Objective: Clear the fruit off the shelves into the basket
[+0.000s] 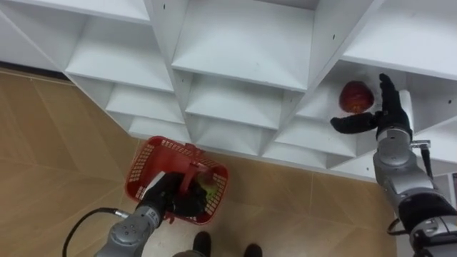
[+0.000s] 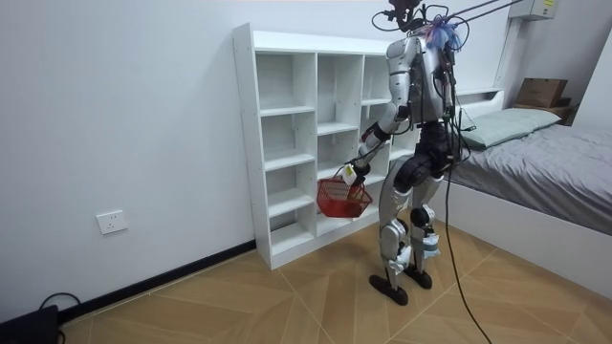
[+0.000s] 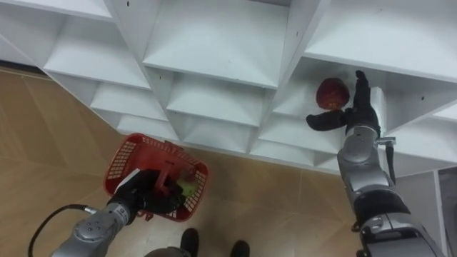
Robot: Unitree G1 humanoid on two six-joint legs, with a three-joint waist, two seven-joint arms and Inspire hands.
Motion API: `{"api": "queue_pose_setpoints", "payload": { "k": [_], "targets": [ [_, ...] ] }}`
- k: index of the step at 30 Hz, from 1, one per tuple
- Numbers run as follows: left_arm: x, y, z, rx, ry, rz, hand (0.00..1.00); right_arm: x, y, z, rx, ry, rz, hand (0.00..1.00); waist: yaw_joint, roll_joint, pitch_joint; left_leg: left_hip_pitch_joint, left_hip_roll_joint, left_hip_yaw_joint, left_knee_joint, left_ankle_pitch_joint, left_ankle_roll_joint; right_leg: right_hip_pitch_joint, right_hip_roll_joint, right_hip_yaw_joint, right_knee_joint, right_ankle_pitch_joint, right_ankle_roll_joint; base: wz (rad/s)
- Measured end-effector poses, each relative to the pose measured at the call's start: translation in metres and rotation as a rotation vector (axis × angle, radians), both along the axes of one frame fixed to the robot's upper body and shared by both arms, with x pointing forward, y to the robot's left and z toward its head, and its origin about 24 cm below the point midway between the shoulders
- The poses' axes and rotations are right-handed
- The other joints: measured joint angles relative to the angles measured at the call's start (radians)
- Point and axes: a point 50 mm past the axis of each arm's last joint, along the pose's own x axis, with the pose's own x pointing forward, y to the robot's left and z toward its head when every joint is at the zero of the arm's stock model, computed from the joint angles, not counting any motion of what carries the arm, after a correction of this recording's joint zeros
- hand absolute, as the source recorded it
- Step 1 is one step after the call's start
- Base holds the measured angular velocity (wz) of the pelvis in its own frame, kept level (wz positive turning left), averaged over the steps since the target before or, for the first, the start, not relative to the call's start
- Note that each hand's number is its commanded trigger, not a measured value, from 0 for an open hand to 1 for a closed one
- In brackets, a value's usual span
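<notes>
A red apple [image 1: 355,96] lies on a shelf in the right column of the white closet [image 1: 243,78]. My right hand [image 1: 382,114] is open beside it, fingers straight up at its right and thumb stretched under its front, not closed on it. My left hand [image 1: 168,194] is shut on the handle of a red mesh basket [image 1: 146,170], held low in front of the closet. A green-yellow fruit [image 1: 208,187] lies inside the basket. In the room view I stand facing the closet [image 2: 287,143] with the basket [image 2: 341,198] at hip height.
The other closet compartments in view hold nothing. Wooden floor [image 1: 43,143] spreads to the left. A bed [image 2: 535,162] stands at the room view's right, close behind me. A wall socket [image 2: 112,222] sits low on the wall.
</notes>
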Motion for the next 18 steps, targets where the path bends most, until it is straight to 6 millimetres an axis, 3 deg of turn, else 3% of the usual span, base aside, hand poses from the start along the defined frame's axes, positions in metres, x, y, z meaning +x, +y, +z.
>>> {"api": "queue_pose_setpoints", "payload": {
  "k": [18],
  "targets": [
    [-0.0006, -0.0035, -0.0022, -0.004, 0.004, 0.031, 1.0, 0.0026, 0.0024, 0.0019, 0.001, -0.002, 0.017, 0.0, 0.01, 0.011, 0.0009, -0.003, 0.0, -0.008, -0.008, 0.0, -0.001, 0.002, 0.001, -0.01, -0.009, 0.002, -0.001, 0.01]
  ]
}}
